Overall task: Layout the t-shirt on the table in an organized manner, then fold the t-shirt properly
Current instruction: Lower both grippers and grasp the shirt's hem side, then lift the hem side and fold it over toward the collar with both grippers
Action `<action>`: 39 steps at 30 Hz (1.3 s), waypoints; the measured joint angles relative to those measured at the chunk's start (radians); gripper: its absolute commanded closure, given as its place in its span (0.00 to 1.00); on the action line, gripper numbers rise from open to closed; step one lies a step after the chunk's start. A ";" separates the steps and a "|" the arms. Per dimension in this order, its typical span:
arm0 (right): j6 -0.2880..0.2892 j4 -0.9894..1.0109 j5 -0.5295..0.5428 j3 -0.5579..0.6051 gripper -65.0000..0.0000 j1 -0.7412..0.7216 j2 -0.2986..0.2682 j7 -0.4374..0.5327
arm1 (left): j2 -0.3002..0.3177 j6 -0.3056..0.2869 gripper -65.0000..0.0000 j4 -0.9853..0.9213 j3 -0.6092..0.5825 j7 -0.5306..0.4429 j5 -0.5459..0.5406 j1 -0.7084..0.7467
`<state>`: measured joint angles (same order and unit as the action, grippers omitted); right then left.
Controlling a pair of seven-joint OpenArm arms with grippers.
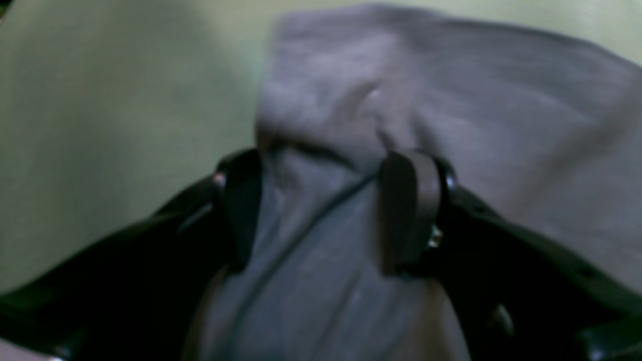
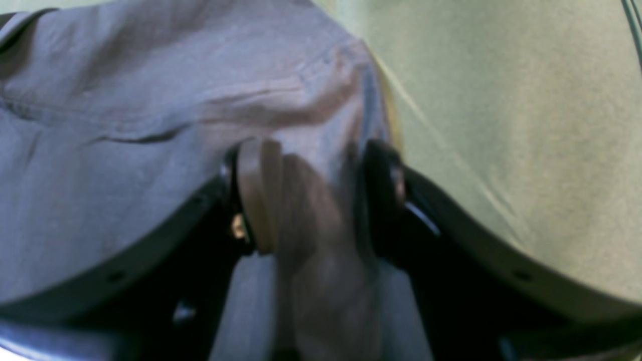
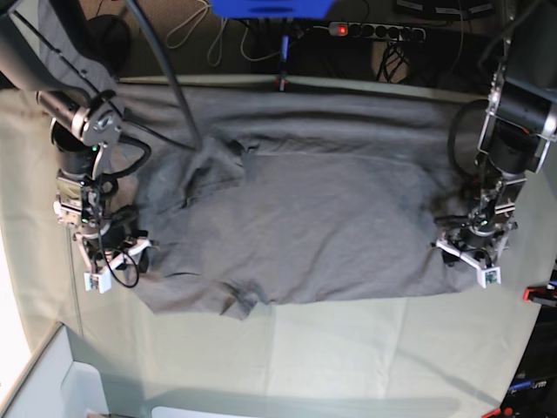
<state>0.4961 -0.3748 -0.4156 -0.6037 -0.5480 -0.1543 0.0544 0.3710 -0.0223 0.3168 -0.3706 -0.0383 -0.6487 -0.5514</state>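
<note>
Left hand (image 1: 321, 200) has its two fingers part open around a bunched fold of the t-shirt (image 1: 451, 115), fabric filling the gap between the pads, with a dark seam line running down through the fold. In the base view this hand (image 3: 474, 248) sits at the shirt's edge on that view's right, low over the cloth. Right hand (image 2: 313, 195) is likewise part open around shirt fabric (image 2: 150, 100), a fold of it lying between its fingers, with a hemmed edge just above the fingertips. In the base view the right hand (image 3: 109, 252) is at the shirt's edge on that view's left, near a rumpled sleeve area. The t-shirt (image 3: 305, 209) lies spread wide across the tabletop (image 3: 348, 348), mostly flat through the middle, with wrinkles and a folded-over patch toward the upper left and a small puckered bit on the near edge. The far edge runs close to the tabletop's back edge. A red clamp (image 3: 540, 294) sits at the tabletop's right edge. A power strip (image 3: 379, 31) with a lit red switch lies on the floor behind the tabletop. Both wrist views are blurred.
</note>
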 measured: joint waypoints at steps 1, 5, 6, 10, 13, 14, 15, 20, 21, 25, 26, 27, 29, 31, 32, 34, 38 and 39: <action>0.000 0.000 0.002 0.000 0.62 0.000 0.000 0.000 | 0.000 0.000 0.43 0.000 0.000 0.000 0.000 0.000; 0.000 0.000 0.003 0.000 0.63 0.000 0.000 0.000 | -0.003 0.000 0.55 0.000 0.000 -0.004 0.000 0.003; 0.000 0.000 0.003 0.000 0.63 0.000 0.000 0.000 | -0.005 0.000 0.63 0.000 0.000 -0.004 0.000 0.002; 0.000 0.000 0.003 0.000 0.77 0.000 -0.001 -0.001 | -0.005 0.000 1.00 0.000 0.002 -0.004 0.001 0.003; 0.000 0.001 0.003 0.000 0.94 0.000 0.000 -0.005 | -0.005 0.000 0.98 0.000 0.002 -0.004 0.000 0.003; 0.000 0.002 0.003 0.000 0.99 0.000 0.000 -0.005 | -0.005 0.000 1.00 0.000 0.002 -0.004 0.000 0.003; 0.000 0.002 0.003 0.000 1.00 0.000 0.000 -0.005 | -0.005 0.000 1.00 0.000 0.002 -0.004 0.000 0.003; 0.000 -0.001 0.003 0.000 1.00 0.000 0.001 -0.008 | 0.003 -0.001 1.00 0.006 0.002 0.005 -0.009 0.003; 0.000 -0.001 0.002 -0.006 1.00 0.000 0.001 -0.008 | 0.006 -0.002 1.00 0.006 0.005 0.004 -0.009 0.003; 0.003 -0.053 -0.003 -0.007 1.00 0.023 0.009 -0.027 | 0.011 -0.003 1.00 0.006 0.006 0.003 -0.011 0.004; 0.003 -0.083 -0.003 -0.007 1.00 0.041 0.015 -0.025 | 0.011 -0.003 1.00 0.007 0.006 0.003 -0.011 0.006; 0.003 -0.118 0.000 -0.008 1.00 0.061 0.021 -0.026 | 0.011 -0.003 1.00 0.008 0.006 0.003 -0.011 0.008; 0.015 -0.193 -0.003 -0.008 1.00 0.102 0.035 -0.038 | 0.011 -0.003 1.00 0.010 0.006 -0.001 -0.011 0.014; 0.045 -0.248 -0.009 -0.009 1.00 0.129 0.048 -0.047 | 0.011 -0.004 1.00 0.011 0.007 -0.010 -0.011 0.019; 0.050 -0.275 -0.016 -0.009 1.00 0.139 0.055 -0.058 | 0.011 -0.004 1.00 0.011 0.008 -0.010 -0.011 0.019; 0.056 -0.330 -0.019 -0.009 1.00 0.160 0.071 -0.065 | 0.011 -0.003 1.00 0.011 0.008 -0.008 -0.011 0.019; 0.061 -0.402 -0.018 -0.008 1.00 0.195 0.083 -0.063 | 0.014 0.006 1.00 0.051 0.008 0.007 -0.011 0.028; 0.064 -0.416 -0.013 -0.009 1.00 0.203 0.084 -0.060 | 0.015 0.010 1.00 0.075 0.008 0.005 -0.011 0.037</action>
<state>0.5606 -0.7910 -0.4290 -0.6125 -0.3447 -0.0704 -0.0051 0.3862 -0.0128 0.3920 -0.3626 -0.0330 -0.6598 -0.5144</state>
